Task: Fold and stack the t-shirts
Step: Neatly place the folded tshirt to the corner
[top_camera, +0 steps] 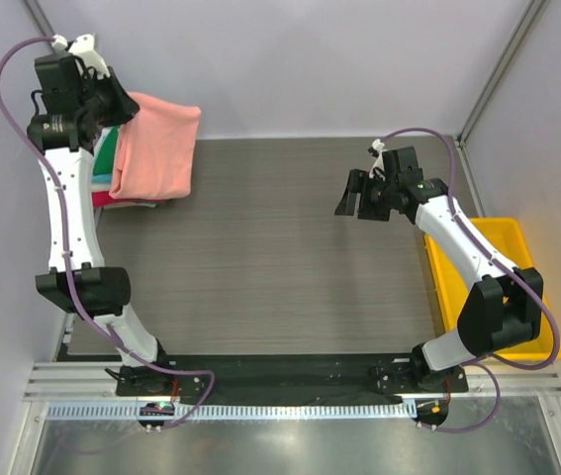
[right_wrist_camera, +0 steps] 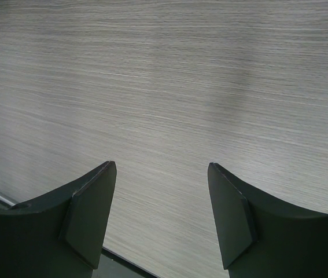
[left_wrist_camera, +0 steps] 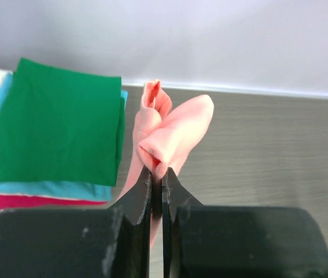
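A salmon-pink t-shirt [top_camera: 158,145] hangs folded from my left gripper [top_camera: 122,99] at the far left corner, in the air beside a stack of folded t-shirts [top_camera: 104,178]. In the left wrist view my left gripper [left_wrist_camera: 157,174] is shut on a bunched edge of the pink shirt [left_wrist_camera: 169,130]. The stack [left_wrist_camera: 54,124] lies to its left: green on top, then teal, cream and red-pink. My right gripper [top_camera: 362,194] hovers open and empty over bare table at the right; its fingertips [right_wrist_camera: 97,191] stand wide apart.
A yellow plastic bin [top_camera: 488,287] sits at the table's right edge beside the right arm. The grey wood-grain table [top_camera: 280,247] spans the middle. White walls close in behind and at both sides.
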`<state>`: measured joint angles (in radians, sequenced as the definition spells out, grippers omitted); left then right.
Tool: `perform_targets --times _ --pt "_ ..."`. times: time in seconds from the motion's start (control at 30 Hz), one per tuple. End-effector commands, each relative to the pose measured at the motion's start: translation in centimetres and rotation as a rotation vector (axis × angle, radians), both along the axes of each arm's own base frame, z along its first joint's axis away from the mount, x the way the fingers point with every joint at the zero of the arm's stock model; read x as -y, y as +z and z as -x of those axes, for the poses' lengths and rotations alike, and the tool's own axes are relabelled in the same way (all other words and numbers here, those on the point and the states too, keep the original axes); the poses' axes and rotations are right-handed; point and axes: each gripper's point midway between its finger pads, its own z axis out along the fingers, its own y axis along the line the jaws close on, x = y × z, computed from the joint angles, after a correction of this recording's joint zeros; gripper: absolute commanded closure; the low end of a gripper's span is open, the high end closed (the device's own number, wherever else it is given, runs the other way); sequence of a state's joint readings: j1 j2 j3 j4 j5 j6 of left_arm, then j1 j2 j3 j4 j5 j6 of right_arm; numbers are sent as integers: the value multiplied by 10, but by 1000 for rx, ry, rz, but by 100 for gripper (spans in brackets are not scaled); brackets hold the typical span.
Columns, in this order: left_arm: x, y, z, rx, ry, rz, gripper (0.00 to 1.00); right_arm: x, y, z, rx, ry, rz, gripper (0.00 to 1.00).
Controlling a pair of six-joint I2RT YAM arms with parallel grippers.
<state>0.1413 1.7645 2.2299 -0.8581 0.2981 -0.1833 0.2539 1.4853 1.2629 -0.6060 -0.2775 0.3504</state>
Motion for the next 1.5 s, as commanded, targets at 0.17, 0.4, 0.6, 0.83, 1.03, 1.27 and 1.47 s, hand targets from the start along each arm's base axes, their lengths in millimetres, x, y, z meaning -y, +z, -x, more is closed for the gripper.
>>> perform_targets --times 0.17,0.4,0.6,0.83,1.03,1.27,1.47 --pt "-7 75 5 231 -5 -6 100 -5 11 -1 44 11 -39 30" --pt "-15 81 -12 270 -1 -12 100 -7 4 0 27 15 -48 30" --pt "-25 76 -30 272 -1 -10 100 -8 2 0 21 15 -49 30" --pt "-39 59 -47 246 12 -20 100 -7 -5 0 5 13 -44 30" --pt "-57 43 -70 236 7 -4 100 -8 -11 -1 -10 13 -44 30" --pt "-81 35 -98 274 59 -12 100 -8 -23 -1 -40 12 -35 30" --pt "-101 32 -119 325 134 -27 100 -7 -33 -5 -63 4 -23 30"
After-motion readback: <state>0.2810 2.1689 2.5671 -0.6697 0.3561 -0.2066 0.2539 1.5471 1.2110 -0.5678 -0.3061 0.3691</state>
